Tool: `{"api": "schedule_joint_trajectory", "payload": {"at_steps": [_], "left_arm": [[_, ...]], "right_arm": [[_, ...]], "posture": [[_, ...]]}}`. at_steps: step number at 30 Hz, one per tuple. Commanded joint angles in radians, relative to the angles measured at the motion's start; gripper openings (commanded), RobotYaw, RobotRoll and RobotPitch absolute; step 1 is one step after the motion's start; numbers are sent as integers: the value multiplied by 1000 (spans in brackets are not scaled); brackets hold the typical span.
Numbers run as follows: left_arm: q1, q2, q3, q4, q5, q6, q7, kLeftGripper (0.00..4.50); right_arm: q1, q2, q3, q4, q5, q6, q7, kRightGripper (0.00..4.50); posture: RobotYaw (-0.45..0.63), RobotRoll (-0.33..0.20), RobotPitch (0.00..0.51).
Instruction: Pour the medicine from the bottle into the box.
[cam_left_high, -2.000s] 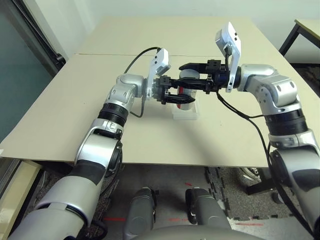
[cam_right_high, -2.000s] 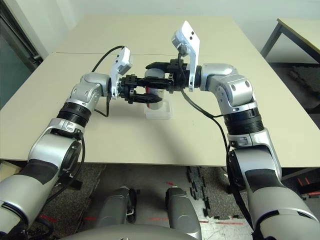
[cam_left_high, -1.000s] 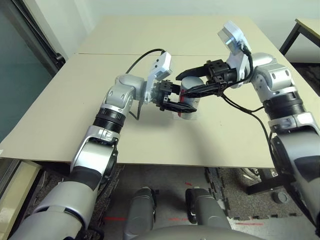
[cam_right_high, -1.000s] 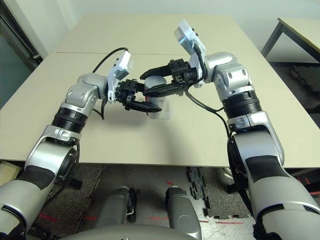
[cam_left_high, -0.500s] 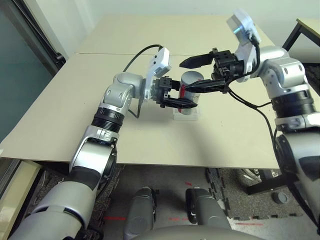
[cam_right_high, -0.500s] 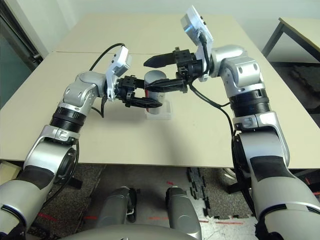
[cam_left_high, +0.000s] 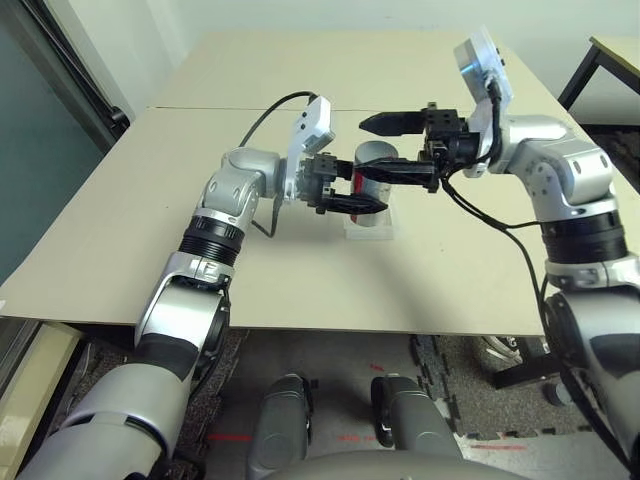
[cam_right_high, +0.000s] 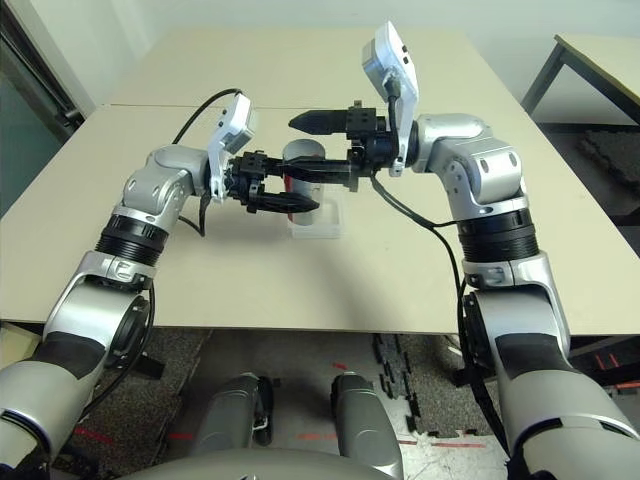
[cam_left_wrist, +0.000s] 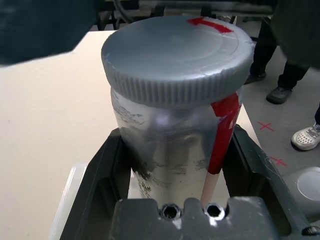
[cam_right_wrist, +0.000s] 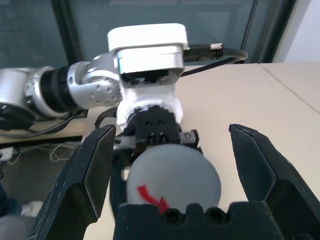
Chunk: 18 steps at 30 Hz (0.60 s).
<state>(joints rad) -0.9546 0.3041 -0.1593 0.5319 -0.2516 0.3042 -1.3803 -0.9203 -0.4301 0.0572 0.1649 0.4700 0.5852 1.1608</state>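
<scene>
In the left eye view, the small silver-grey cylindrical bottle with a red stripe and round grey cap (cam_left_high: 372, 176) is held above the small shallow clear plastic box (cam_left_high: 371, 224), which lies flat on the pale beige bench (cam_left_high: 120, 200). The left pincer (cam_left_high: 362, 197) reaches in from the robot's left and pinches the bottle's body between its two black fingers. The right pincer (cam_left_high: 385, 147) comes from the robot's right with its fingers spread wide, one well above the cap and the other level with it.

The right eye view shows the same arrangement, the bottle (cam_right_high: 303, 165) upright over the box (cam_right_high: 316, 222), still capped.

In the left wrist view, the bottle (cam_left_wrist: 175, 135) sits between the two fingers (cam_left_wrist: 102, 185), both pressing its sides, the ribbed cap (cam_left_wrist: 176, 52) closed on top with a red arrow mark. Shoes of people (cam_left_wrist: 307, 137) stand on the floor beyond the bench.

In the right wrist view, the right pincer's fingers (cam_right_wrist: 95, 170) stand spread on either side of the cap (cam_right_wrist: 173, 181), not touching it.
</scene>
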Motion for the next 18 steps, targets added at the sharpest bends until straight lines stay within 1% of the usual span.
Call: {"api": "schedule_joint_trajectory", "payload": {"at_steps": [1, 10, 18], "left_arm": [[-8, -7, 6, 18, -7, -8, 8, 2806], [-6, -12, 9, 7, -13, 1, 17, 2806], [-1, 2, 12, 8, -17, 2, 19, 2806]], "right_arm": [[10, 2, 6, -10, -9, -7, -26, 4500], [24, -28, 11, 35, -71, -49, -66, 4500], [55, -77, -10, 6, -53, -19, -71, 4500]], "posture": [[-34, 0, 84], [-32, 0, 86], [-36, 0, 90]]}}
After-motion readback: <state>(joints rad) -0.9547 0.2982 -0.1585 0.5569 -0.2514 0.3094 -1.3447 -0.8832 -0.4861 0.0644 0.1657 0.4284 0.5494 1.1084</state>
